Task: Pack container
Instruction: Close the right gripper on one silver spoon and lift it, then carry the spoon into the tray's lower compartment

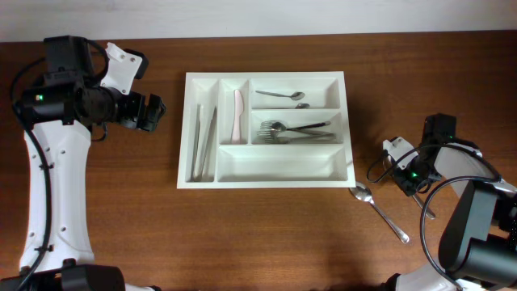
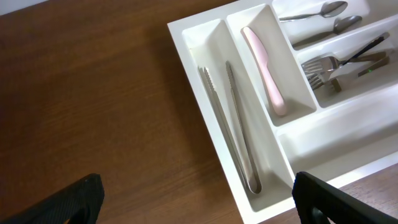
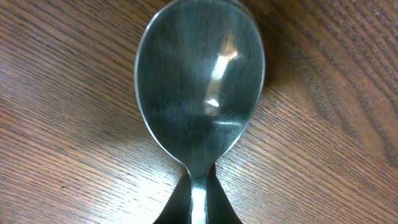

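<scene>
Your cutlery tray [image 1: 279, 166] holding tongs [image 1: 202, 141], pink knife [image 1: 237, 115], two spoons [image 1: 279, 94], forks [image 1: 295, 129], left gripper [image 2: 196, 186] gaping empty, right gripper [image 3: 198, 202] clamping a loose spoon [image 3: 199, 93]

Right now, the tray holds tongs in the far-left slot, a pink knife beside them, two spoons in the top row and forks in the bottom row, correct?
Not quite: the overhead view shows the forks in the middle row of the cutlery tray; the bottom row holds nothing. The tongs, pink knife and two spoons lie as you say.
</scene>
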Controlling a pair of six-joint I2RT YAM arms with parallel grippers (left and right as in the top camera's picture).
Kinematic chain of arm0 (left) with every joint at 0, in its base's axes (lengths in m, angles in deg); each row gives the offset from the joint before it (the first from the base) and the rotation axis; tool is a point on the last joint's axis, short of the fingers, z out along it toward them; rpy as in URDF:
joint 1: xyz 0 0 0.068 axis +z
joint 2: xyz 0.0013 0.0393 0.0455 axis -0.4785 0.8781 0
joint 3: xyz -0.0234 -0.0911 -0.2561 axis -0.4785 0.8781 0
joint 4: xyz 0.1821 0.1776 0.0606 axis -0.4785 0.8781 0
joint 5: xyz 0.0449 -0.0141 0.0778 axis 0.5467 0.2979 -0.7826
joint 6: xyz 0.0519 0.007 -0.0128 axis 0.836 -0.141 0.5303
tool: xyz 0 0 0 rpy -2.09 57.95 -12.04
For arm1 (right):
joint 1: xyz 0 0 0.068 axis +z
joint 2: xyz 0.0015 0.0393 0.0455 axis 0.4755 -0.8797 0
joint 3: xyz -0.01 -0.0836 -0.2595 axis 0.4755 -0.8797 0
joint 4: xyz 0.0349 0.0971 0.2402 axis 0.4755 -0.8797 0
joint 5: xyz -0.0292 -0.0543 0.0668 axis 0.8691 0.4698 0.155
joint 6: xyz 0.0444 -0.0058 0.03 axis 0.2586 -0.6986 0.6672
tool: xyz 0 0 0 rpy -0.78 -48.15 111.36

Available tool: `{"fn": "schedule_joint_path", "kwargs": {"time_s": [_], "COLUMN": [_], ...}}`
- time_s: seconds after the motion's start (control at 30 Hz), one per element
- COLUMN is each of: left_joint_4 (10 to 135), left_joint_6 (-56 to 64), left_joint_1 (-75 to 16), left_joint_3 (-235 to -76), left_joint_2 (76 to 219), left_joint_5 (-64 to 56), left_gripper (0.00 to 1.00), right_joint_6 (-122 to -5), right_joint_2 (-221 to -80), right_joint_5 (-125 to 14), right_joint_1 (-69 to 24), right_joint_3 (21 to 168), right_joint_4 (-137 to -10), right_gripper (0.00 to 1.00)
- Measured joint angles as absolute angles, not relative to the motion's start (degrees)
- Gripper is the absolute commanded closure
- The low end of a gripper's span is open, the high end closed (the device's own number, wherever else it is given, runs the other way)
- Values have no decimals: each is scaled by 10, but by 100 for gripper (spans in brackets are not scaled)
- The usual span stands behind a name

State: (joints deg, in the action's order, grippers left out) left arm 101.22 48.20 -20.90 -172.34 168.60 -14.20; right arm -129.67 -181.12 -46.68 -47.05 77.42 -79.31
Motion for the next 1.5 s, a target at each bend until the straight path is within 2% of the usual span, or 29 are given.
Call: {"fn": "schedule_joint_path", "kwargs": {"time_s": [0.3, 0.73, 1.03, 1.23, 1.5], "left_joint_4": [1012, 1013, 1012, 1012, 1012], "left_joint_6": [482, 482, 482, 482, 482], "left_joint_1": [-209, -209, -209, -209, -209], "left_joint_3": [-1723, -1723, -1723, -1723, -1723], "left_joint_2": [1686, 1686, 1686, 1686, 1686], "left_joint_5": [-142, -142, -142, -142, -142], "left_gripper": [1, 1, 1, 1, 1], "right_joint_6": [-1271, -1291, -1366, -1458, -1495], "right_joint_2": [-1835, -1840, -1840, -1849, -1913], "right_joint_5": [-466, -587, -653, -652, -645], "right_joint_1": [-470, -453, -331, -228, -126], "right_joint_3": [819, 1123, 1192, 1192, 1194], "right_joint_4": [-845, -1132, -1214, -1178, -1123], "right_gripper": [96, 96, 96, 96, 96]}}
